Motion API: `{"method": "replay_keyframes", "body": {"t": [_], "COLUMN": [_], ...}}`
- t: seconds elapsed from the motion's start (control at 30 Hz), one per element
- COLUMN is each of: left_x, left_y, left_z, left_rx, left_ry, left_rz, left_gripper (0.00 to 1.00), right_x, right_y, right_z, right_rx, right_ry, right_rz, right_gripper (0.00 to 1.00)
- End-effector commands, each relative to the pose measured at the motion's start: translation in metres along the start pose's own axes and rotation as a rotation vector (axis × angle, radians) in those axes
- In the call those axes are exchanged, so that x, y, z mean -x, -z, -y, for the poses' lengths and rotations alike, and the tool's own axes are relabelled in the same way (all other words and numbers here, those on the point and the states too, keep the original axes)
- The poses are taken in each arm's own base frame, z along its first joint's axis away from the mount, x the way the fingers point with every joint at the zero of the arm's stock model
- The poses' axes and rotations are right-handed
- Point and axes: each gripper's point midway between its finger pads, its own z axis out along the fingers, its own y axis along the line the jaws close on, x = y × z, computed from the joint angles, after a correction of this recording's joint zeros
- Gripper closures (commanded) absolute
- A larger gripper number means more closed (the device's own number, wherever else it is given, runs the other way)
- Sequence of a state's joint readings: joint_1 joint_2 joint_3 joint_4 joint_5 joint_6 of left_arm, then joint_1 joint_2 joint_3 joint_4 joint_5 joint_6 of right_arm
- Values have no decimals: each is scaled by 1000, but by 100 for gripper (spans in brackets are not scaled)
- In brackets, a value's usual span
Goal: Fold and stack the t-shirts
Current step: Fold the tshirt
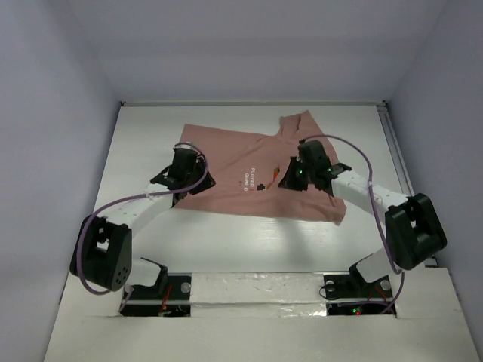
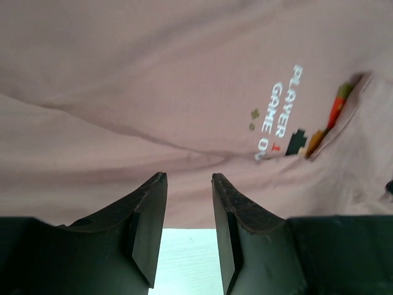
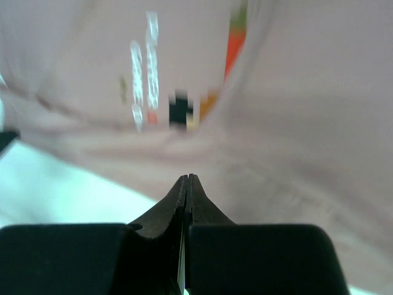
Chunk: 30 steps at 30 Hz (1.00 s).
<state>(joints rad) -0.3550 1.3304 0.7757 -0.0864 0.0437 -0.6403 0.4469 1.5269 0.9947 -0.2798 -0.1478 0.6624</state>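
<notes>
White arms (image 1: 139,210), black joints (image 1: 102,253), looping lilac cables (image 1: 332,137).

**Left jaws apart, right jaws closed**

The left arm (image 1: 139,207) reaches forward from its base, with its elbow swung out to the left and its wrist tilted down toward the surface. The left jaws stand parted, with a clear gap between the two dark fingers (image 2: 147,227). The right arm (image 1: 370,194) bends out to the right, then stretches inward and forward, wrist low. The right jaws are pressed together, tips meeting; that wrist view is blurred.
</notes>
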Motion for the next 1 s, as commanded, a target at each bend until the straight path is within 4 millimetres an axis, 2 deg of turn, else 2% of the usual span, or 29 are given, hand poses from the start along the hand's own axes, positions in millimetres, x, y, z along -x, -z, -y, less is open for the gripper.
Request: {"method": "replay_keyframes", "body": {"t": [0.0,0.07,0.13,0.27,0.3,0.33,0.37,0.47,0.57,0.67,0.77,0.87,0.93,0.97], "left_x": [-11,-20,-28,-49,-65,-64,-79,-79,-81,-90,-92,-91,-71,-43], "left_y": [-11,-16,-24,-37,-37,-37,-33,-20,-8,2,12,21,21,21], "left_z": [10,6,-1,-35,-49,-62,-76,-85,-85,-88,-88,-83,-72,-58], "left_rx": [-10,5,22,130,152,165,185,193,199,210,214,188,150,123], "left_ry": [-28,-43,-48,1,30,84,132,168,181,221,257,284,271,242], "left_rz": [-38,-62,-83,-150,-199,-204,-237,-229,-234,-247,-236,-218,-153,-93], "left_gripper": [69,69,69,69,69,69,69,69,68,67,66,65,63,61], "right_x": [-56,-76,-82,-95,-101,-104,-108,-128,-147,-156,-160,-155,-138,-132], "right_y": [-14,-17,-18,-27,-29,-30,-31,-21,-1,15,26,33,38,42], "right_z": [12,24,26,47,56,60,65,79,93,98,101,91,74,69], "right_rx": [-16,-45,-48,-116,-142,-149,-162,-179,-197,-189,-215,-182,-136,-127], "right_ry": [-25,-33,-28,-19,-20,-19,-20,-34,-36,-32,-44,-45,-30,-15], "right_rz": [-98,-142,-145,-169,-184,-184,-192,-227,-254,-264,-281,-270,-230,-219], "right_gripper": [100,100,100,100,100,100,100,100,100,100,100,100,100,100]}}
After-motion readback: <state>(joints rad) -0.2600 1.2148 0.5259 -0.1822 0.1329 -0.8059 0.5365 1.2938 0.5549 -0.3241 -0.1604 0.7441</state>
